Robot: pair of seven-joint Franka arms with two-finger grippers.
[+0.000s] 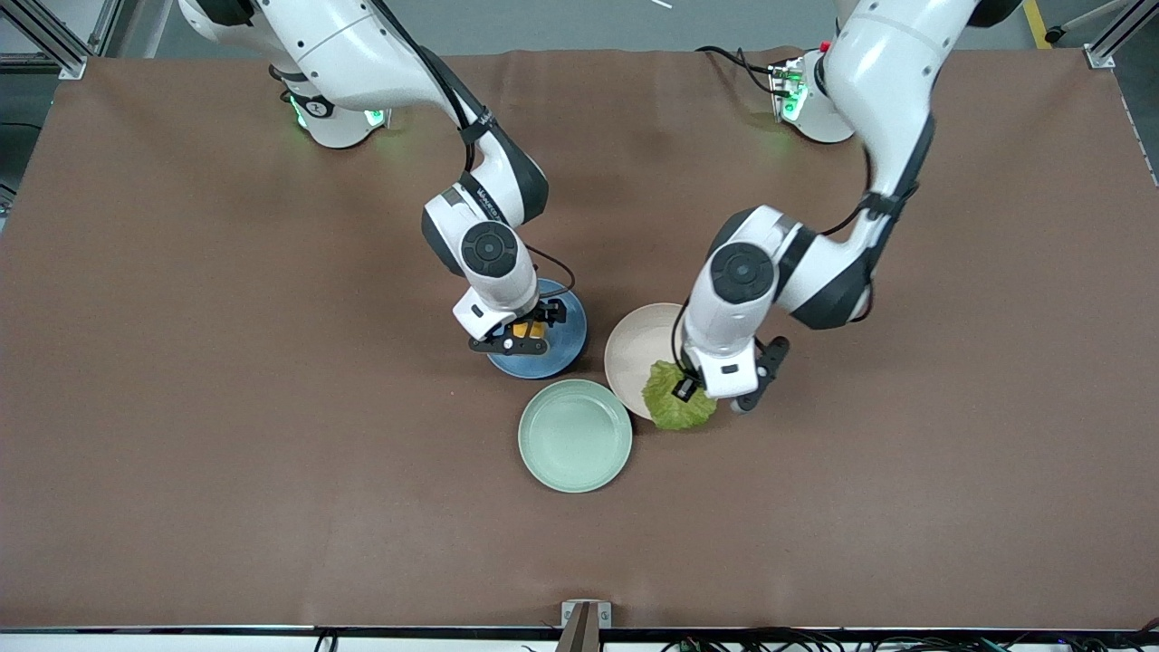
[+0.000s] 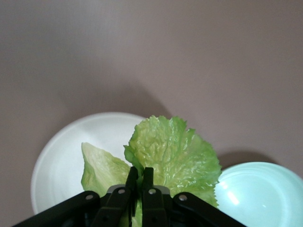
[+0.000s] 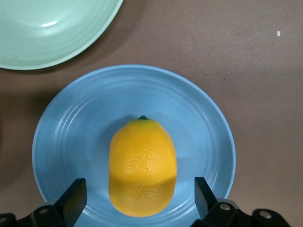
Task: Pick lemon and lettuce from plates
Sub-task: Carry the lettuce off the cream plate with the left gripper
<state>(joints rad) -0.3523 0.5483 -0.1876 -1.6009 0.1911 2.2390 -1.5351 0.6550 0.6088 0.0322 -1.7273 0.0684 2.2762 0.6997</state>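
The yellow lemon point(image 3: 142, 163) lies in the middle of the blue plate point(image 3: 66, 137). My right gripper point(image 3: 140, 196) is low over that plate, open, with one finger on each side of the lemon and a gap to each. In the front view the lemon point(image 1: 529, 330) shows between the right gripper's point(image 1: 525, 335) fingers on the blue plate point(image 1: 566, 349). My left gripper point(image 2: 140, 174) is shut on the green lettuce point(image 2: 177, 151) over the cream plate point(image 2: 57, 161). In the front view the lettuce point(image 1: 670, 412) hangs over the cream plate's point(image 1: 634, 344) rim under the left gripper point(image 1: 685, 391).
A pale mint-green plate point(image 1: 575, 435) stands empty on the brown table, nearer to the front camera than the other two plates and close to both. It also shows in the left wrist view point(image 2: 260, 194) and the right wrist view point(image 3: 52, 28).
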